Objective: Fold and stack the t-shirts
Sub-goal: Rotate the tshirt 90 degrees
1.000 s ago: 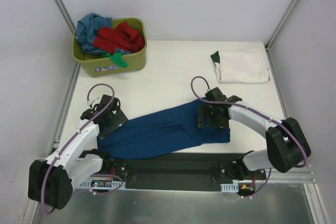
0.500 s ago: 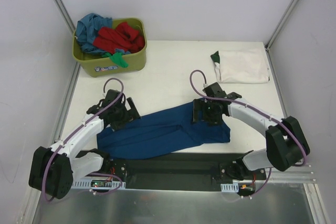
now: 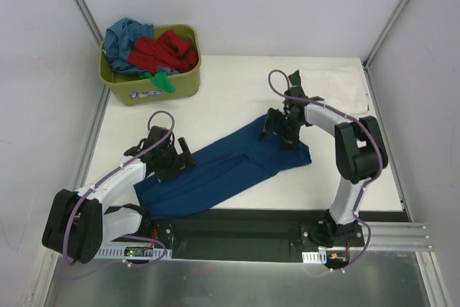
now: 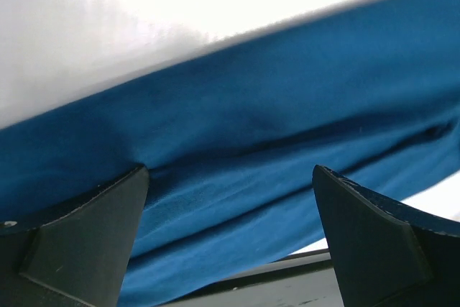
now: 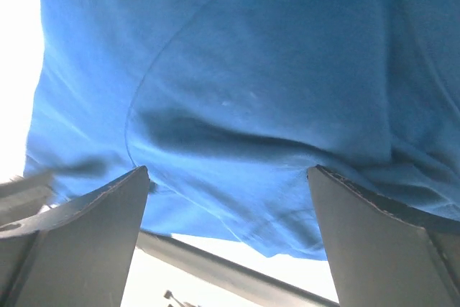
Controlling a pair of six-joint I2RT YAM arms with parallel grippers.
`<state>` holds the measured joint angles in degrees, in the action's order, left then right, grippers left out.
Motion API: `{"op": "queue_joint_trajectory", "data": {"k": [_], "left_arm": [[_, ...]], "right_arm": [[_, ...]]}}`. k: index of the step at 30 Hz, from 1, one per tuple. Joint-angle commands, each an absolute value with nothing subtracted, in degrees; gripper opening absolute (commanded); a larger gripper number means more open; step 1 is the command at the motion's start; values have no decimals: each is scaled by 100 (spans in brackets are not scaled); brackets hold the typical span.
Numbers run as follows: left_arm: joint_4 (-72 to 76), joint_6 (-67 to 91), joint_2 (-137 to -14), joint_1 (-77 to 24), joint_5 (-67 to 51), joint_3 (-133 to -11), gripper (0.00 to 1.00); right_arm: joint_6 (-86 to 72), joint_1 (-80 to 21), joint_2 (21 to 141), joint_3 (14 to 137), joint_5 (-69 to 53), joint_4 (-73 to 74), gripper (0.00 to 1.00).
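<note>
1. While both arms reach out over the table [image 3: 230,98], I see the blue t-shirt [image 3: 215,174] lying on it as a long band. It runs on a slant from the near left to the far right.
2. I have the left gripper [image 3: 176,157] down on the left part of that band, at its far edge. On the left wrist camera its 2 fingers [image 4: 86,242] stand wide apart, so it is released and grips nothing. Blue cloth fills the gap between them. The left fingertip meets the cloth where a crease begins.
3. I have the right gripper [image 3: 279,129] over the far right end of the blue t-shirt. On the right wrist camera its 2 fingers [image 5: 79,242] are likewise spread wide, so it is also released. Blue cloth with a curved seam and some soft wrinkles spans the space between them. I cannot tell whether these tips press the cloth or only hang just above it.
4. I see the white t-shirt [image 3: 341,88] lying folded flat at the far right of the table, apart from the blue one and beyond the right arm.
5. I see the olive tub [image 3: 136,91] at the far left corner, well apart from both grippers. It holds a heap of 3 tees: the red t-shirt [image 3: 162,49] on top in the middle, the teal t-shirt [image 3: 118,37] at the left, and the green t-shirt [image 3: 159,80] hanging over the near rim.
</note>
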<state>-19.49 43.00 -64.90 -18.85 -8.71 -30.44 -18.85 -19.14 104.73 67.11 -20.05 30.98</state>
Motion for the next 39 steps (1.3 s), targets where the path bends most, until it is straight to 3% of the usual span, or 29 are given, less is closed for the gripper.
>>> {"op": "queue_joint_trajectory", "data": {"k": [1,9,16,21,26,31,35,39], "left_arm": [[-1354,4719,-6680,-2118,-1213,-2821,99],[-765,5449,-7284,-3365,-932,-3058,99],[-677,6151,-8235,-4762,-492,-3989,99],[-869,6661,-7877,-5554,-203,-3824,99],[-1642,7005,-6849,-5958,491,-3516,99],[-1994,6620,-5293,-6170,940,-3191,99],[-2083,6092,-4808,-6161,1370,-3287,99],[-2136,5574,-5184,-6004,1775,-3708,99]], "right_arm": [[-1609,-1644,11519,8072,-1837,3102,97],[-1494,-1521,13374,10659,-2249,4157,97],[-1740,-1705,14307,12548,-2373,4332,97],[-1959,-1661,14853,13684,-2338,4176,97],[-1960,-1617,14652,13763,-2705,3525,97],[-1357,-1512,13774,13738,-2762,3997,97],[-731,-1634,12729,12843,-2278,4516,97],[-624,-2160,11331,10460,-1338,4536,97]]}}
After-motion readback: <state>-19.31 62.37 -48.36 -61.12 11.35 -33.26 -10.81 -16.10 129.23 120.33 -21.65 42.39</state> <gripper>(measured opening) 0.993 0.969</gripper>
